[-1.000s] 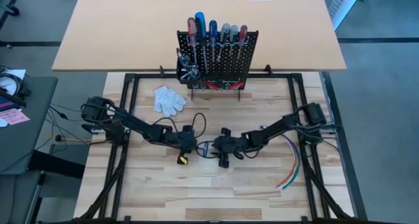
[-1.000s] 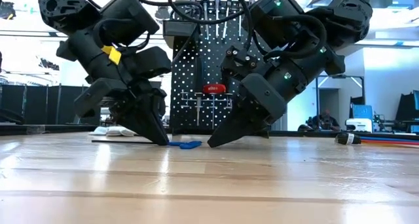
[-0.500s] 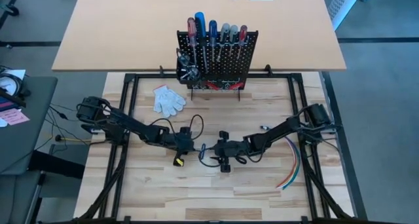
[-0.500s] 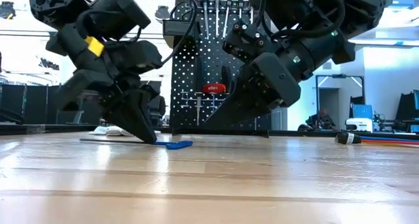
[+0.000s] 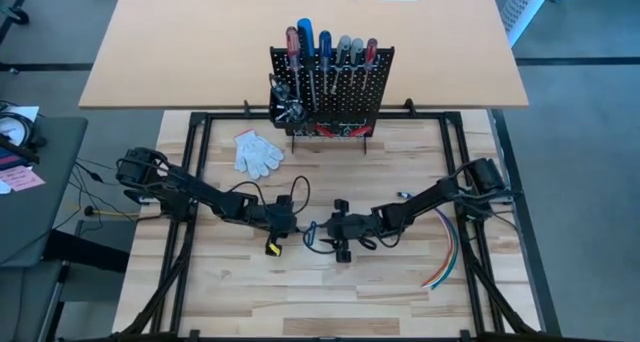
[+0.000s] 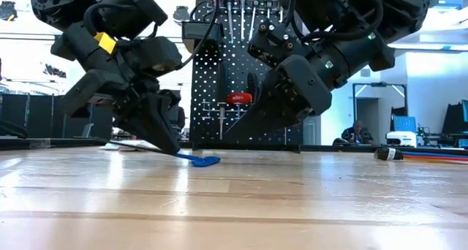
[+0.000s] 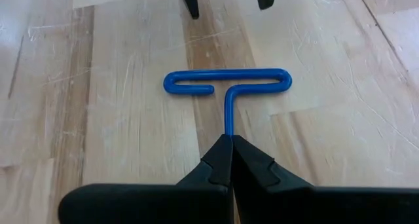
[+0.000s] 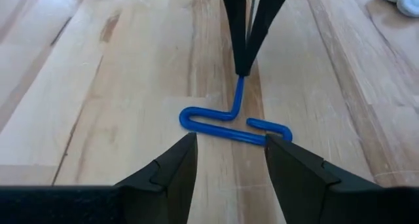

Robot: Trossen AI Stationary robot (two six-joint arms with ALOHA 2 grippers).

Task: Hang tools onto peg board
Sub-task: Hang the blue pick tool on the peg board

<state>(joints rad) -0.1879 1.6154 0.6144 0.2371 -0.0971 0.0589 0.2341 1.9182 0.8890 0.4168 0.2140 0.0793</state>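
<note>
A blue T-handle key [image 7: 226, 80] of bent rod lies near the middle of the table, also visible in the high view [image 5: 314, 233]. My left gripper [image 7: 230, 140] is shut on its thin shaft. My right gripper [image 8: 229, 145] hovers open on the other side of the key's looped handle [image 8: 222, 129], its fingers above the wood and touching nothing. The black peg board [image 5: 330, 92] stands upright at the table's far edge, with several screwdrivers [image 5: 325, 47] hanging on it. My left gripper pinches the key's straight shaft [image 7: 228, 122] between its two fingertips, a short way behind the handle. The fingers slant down from the table's left and lie along the shaft. The key tilts: its handle loop [image 6: 205, 161] rests on the wood and the shaft rises to the fingers.
White gloves [image 5: 258, 152] lie on the table in front of the peg board, to its left. A bundle of coloured wires [image 5: 445, 252] lies at the right. A black bin [image 5: 285, 107] with metal parts hangs at the board's left side.
My right gripper has risen off the table and tipped up, staying open. My left gripper has lifted a little with the shaft. The key, which lay flat, now tilts with only its handle on the wood.
</note>
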